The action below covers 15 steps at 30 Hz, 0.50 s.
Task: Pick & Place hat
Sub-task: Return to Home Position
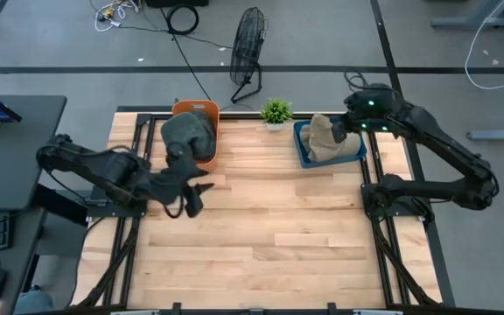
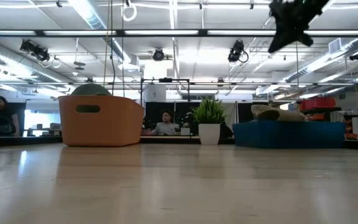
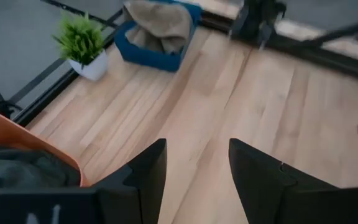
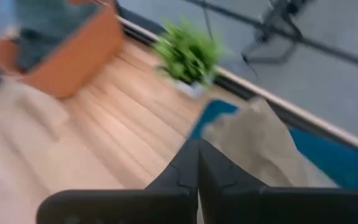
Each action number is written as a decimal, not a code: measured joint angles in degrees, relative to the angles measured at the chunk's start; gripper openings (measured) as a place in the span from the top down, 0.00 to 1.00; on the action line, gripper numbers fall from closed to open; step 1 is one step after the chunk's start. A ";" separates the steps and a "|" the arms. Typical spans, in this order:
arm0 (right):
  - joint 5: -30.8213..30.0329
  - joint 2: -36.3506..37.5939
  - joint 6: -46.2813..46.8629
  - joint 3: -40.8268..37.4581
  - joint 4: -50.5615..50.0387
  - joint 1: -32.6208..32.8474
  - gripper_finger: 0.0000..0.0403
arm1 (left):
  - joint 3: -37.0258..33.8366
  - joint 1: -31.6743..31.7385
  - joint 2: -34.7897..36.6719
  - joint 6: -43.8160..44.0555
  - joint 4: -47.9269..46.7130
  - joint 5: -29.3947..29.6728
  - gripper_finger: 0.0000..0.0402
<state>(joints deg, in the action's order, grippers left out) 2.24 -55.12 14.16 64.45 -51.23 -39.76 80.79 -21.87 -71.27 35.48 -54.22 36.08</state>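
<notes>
A dark grey-green hat (image 1: pixel 190 133) lies in an orange bin (image 1: pixel 208 112) at the table's far left. A tan hat (image 1: pixel 322 136) lies heaped in a blue bin (image 1: pixel 358 154) at the far right, rising above its rim (image 2: pixel 277 112). My left gripper (image 1: pixel 196 196) hovers open over bare wood just near of the orange bin (image 3: pixel 48 149); its open fingers show in its wrist view (image 3: pixel 197 165). My right gripper (image 1: pixel 350 122) is shut and empty, high above the blue bin (image 2: pixel 291 28), with the tan hat (image 4: pixel 260 146) beyond its fingers (image 4: pixel 197 158).
A small potted plant (image 1: pixel 276 112) stands at the far edge between the two bins. The wooden table (image 1: pixel 269 245) stretches wide toward the near edge. A fan stands on the floor beyond the table. People sit in the room behind, in the low view.
</notes>
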 joint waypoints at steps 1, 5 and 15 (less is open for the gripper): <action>0.17 0.98 -0.66 0.72 -0.07 1.00 1.00 | 0.00 0.12 0.94 0.36 0.02 0.15 0.56; 1.68 4.81 -1.79 3.03 -0.21 6.20 1.00 | 0.00 0.18 3.79 1.37 -0.04 0.25 0.56; 3.68 13.46 -0.92 4.25 2.16 20.03 1.00 | -0.78 0.18 9.41 1.11 -0.50 0.26 0.56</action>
<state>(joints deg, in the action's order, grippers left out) 5.91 -41.65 13.23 68.71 -49.07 -19.73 80.01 -21.69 -61.86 36.58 -54.71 36.34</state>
